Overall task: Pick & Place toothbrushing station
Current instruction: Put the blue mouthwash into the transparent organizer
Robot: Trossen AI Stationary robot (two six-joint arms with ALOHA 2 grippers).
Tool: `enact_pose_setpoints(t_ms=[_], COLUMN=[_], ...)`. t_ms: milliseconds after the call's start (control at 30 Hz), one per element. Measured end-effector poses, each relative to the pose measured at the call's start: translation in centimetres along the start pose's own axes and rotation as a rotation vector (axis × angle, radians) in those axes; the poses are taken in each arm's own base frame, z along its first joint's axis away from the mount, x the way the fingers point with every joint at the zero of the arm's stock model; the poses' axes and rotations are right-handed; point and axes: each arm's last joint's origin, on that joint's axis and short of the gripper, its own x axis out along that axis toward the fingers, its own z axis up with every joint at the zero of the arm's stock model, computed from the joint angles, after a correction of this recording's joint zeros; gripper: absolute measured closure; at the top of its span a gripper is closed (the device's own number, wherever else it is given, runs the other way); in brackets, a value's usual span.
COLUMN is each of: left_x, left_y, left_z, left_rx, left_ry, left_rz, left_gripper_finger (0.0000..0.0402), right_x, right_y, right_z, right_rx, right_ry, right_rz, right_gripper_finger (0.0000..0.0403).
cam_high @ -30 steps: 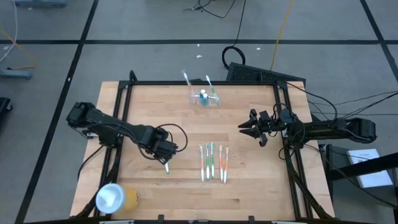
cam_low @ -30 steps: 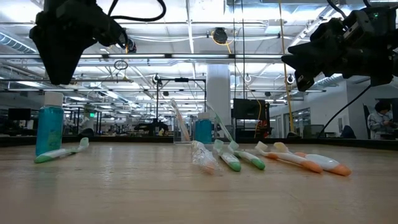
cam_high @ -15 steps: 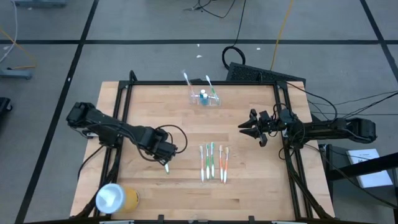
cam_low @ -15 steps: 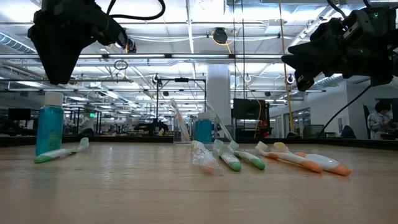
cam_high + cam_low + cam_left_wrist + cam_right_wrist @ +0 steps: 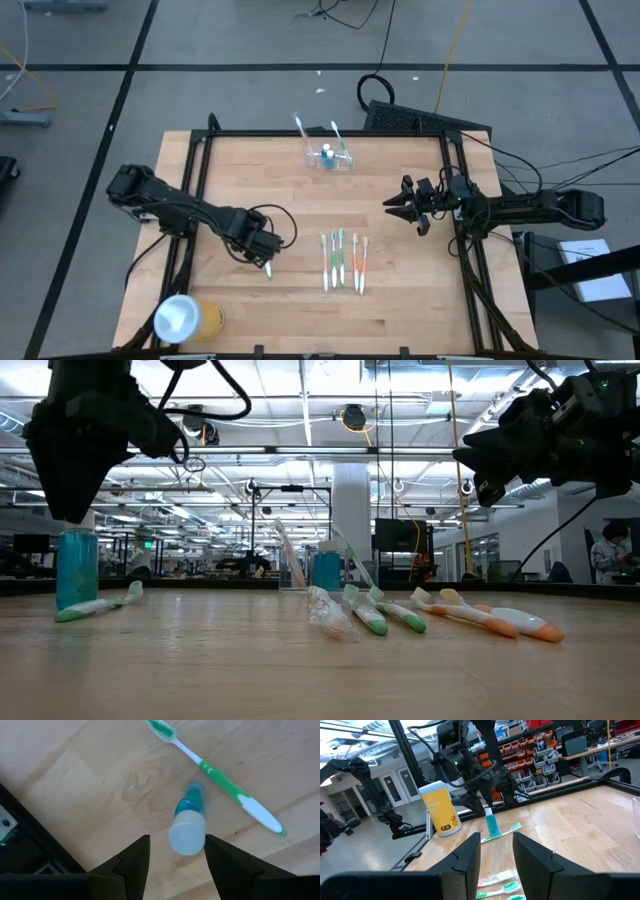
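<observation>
A: Station position?
B: The station [image 5: 330,158], clear plastic, sits near the table's [image 5: 400,290] far edge, about mid-width. Two small blue bottles and two brushes stand in it. In the low view it shows far off, behind the row of brushes [image 5: 298,572]. No gripper is near it.

A: Left gripper?
B: The left gripper [image 5: 262,246] hangs over the table's left-centre. Wrist view: the fingers [image 5: 134,859] stand apart, holding nothing, with an upright blue tube [image 5: 189,827] with a white cap straight below the gap. A green-and-white brush [image 5: 215,777] lies flat just beside the tube. From the low view the gripper is above the tube's cap [image 5: 78,568]; I cannot tell whether it touches.

A: Right gripper?
B: The right gripper [image 5: 394,205] is held above the table near the right edge, pointing inward. Its fingers [image 5: 470,855] are spread and hold nothing.

A: Other items?
B: Five brushes [image 5: 343,262] lie side by side at the centre, green ones and orange ones. A yellow cylinder [image 5: 186,319] with a white round end stands at the near-left corner.
</observation>
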Motion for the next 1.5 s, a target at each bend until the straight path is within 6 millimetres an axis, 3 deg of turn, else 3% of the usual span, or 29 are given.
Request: enact_pose_setpoints(t_ms=[300,733,1100,1367,1500], left_x=[-0.02,-0.01,-0.01,-0.01,-0.59], left_y=[-0.90,-0.85,-0.82,-0.77,-0.47], left_z=[0.32,0.27,0.34,0.46,0.95], left_rx=[0.043,-0.015,-0.009,0.040,0.072], left_ry=[-0.036,-0.023,-0.047,-0.068,-0.117], left_rz=[-0.093,-0.091,-0.082,-0.073,-0.072], left_gripper_finger=[0.0206,0.0209,0.0303,0.0290,0.0306], right_x=[0.00,0.00,0.00,0.00,0.00], right_y=[0.00,0.00,0.00,0.00,0.00], right_z=[0.00,0.00,0.00,0.00,0.00], right_rx=[0.007,0.007,0.007,0.007,0.007], right_ry=[0.000,0.000,0.000,0.000,0.000], right_rz=[0.000,0.000,0.000,0.000,0.000], right_gripper_finger=[0.0298,0.0298,0.0298,0.0298,0.0298])
